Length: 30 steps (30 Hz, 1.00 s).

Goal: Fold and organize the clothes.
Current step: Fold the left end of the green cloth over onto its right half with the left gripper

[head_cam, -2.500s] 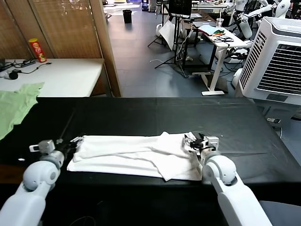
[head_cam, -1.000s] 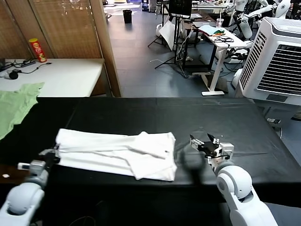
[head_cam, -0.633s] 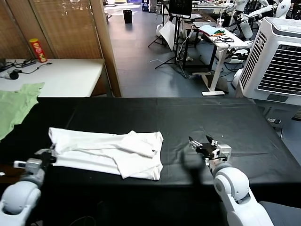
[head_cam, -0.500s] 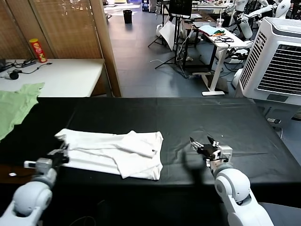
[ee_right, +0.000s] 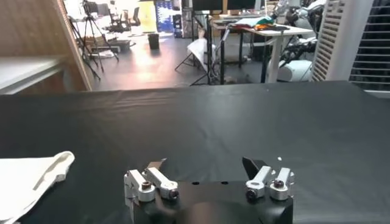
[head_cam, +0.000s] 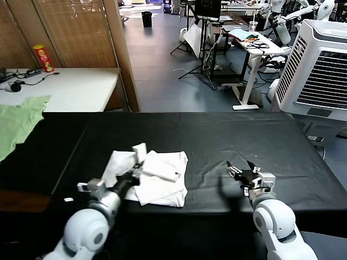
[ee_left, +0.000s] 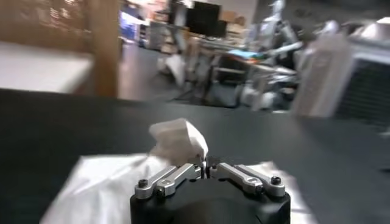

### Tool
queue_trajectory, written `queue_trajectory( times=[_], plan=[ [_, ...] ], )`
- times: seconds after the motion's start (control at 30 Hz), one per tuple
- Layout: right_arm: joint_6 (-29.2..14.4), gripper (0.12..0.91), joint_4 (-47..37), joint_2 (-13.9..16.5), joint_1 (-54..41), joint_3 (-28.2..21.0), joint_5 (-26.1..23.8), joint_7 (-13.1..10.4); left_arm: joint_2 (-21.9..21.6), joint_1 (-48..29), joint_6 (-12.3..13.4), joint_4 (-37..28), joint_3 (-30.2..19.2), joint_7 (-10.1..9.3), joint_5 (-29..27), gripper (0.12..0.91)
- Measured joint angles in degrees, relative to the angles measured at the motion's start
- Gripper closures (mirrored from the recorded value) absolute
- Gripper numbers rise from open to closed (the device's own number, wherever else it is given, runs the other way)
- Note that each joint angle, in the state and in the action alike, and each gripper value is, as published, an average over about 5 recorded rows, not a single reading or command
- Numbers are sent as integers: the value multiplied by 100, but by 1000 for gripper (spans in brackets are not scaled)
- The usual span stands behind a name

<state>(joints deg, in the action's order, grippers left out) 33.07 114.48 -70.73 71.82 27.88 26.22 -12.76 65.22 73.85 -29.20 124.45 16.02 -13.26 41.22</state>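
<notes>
head high — wrists low; shared table (head_cam: 227, 135)

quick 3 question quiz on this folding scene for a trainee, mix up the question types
1. True or false: the left gripper is shut on an edge of the white T-shirt, lifting it over the rest.
2. Where is the right gripper? A) pinching the shirt B) open over bare black table, apart from the shirt C) on the green garment
3. Fill in: the red can stands on the ____ table.

Key: 1 true; 2 B; 3 white
</notes>
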Motion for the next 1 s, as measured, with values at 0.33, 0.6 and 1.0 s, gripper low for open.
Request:
queue_trajectory(
  times=[0.33,0.6,1.0],
  plan=[
    [-21,227,-30,-36,-15,-90,-89,47,334,-83,-5,-96,-554,3,-266,881],
    [-100,227,-103,-40,-57,-222,-253,187,529,-86,89,-314,-679,40,-546,872],
    [-298,227,-238,40,-330,-716,-277,742,1059,-159,291,-404,-789,274,-732,286]
  ],
)
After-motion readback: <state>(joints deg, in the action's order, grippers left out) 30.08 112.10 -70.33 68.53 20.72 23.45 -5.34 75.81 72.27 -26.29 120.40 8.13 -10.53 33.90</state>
